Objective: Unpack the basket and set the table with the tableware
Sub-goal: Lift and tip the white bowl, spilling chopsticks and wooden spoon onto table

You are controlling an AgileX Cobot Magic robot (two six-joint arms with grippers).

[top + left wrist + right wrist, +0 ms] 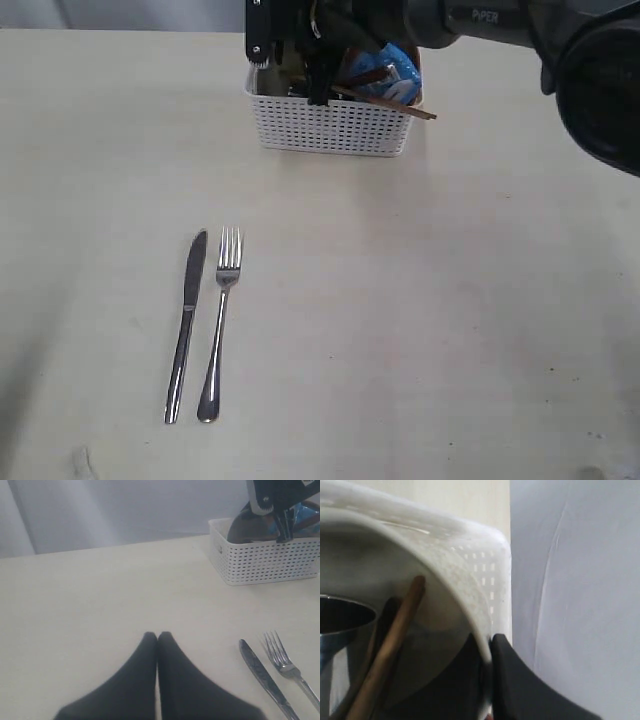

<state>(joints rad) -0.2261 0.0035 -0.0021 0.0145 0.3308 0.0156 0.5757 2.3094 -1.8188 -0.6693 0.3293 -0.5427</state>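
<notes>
The white basket [330, 128] stands at the back of the table [420, 300]. My right gripper [487, 642] reaches down into it and is shut on the rim of the off-white bowl [445, 575], one finger inside the bowl and one outside. Inside the basket lean a wooden chopstick [395, 640], a dark spoon handle [385, 620] and a steel cup [340, 630]. A steel knife [186, 320] and fork [220, 320] lie side by side on the table's near left. My left gripper [158, 636] hovers over bare table to the left of them, shut and empty.
A blue chips packet [398, 70] sticks out of the basket's right end, and a brown stick [405, 108] pokes over its right rim. A pale curtain [580, 580] hangs behind the table's far edge.
</notes>
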